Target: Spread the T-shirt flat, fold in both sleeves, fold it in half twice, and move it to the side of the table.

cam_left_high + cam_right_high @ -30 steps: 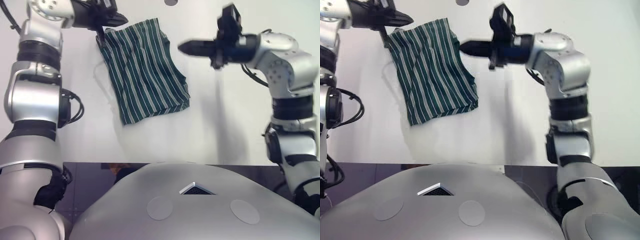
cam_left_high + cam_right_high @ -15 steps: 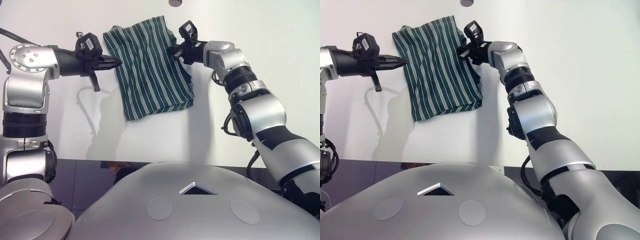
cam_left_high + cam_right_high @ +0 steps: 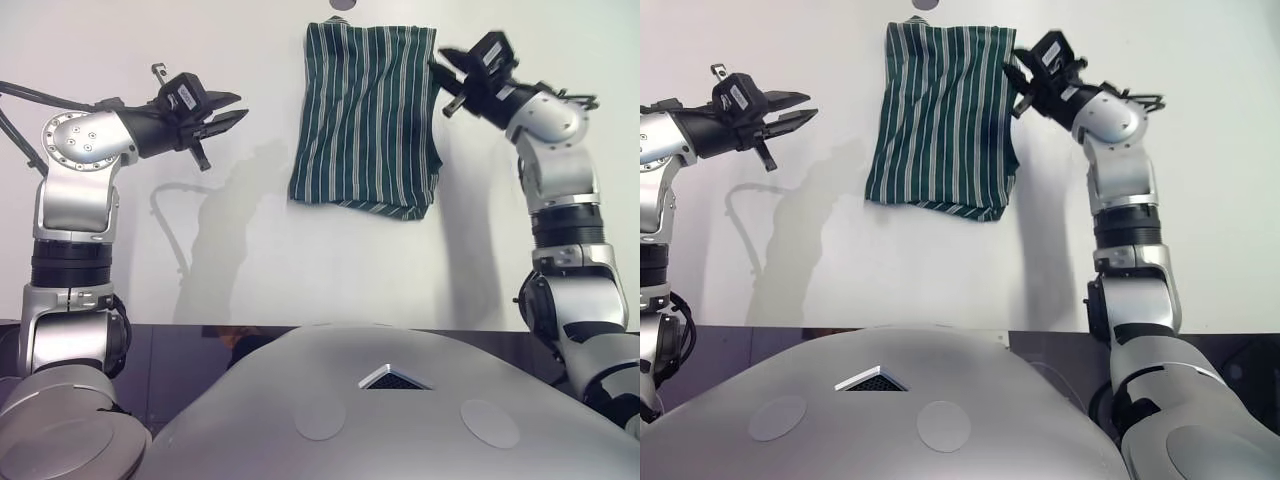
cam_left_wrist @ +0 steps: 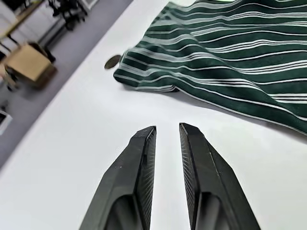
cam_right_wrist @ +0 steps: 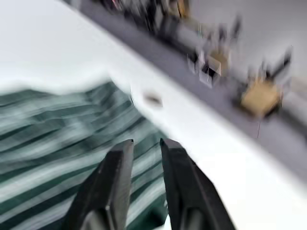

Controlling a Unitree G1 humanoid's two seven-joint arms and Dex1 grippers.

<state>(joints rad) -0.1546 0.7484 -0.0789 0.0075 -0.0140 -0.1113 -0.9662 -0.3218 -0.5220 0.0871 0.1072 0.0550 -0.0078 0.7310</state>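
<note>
You are holding the left gripper (image 3: pixel 234 110) open near the T-shirt (image 3: pixel 368 115). The right gripper (image 3: pixel 447 78) is sitting slightly parted at its edge.

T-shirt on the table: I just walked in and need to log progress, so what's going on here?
The green striped T-shirt lies folded into a compact rectangle on the far part of the white table. The right gripper is open at the shirt's right edge. The left gripper hovers open to the shirt's left, apart from it.
</note>
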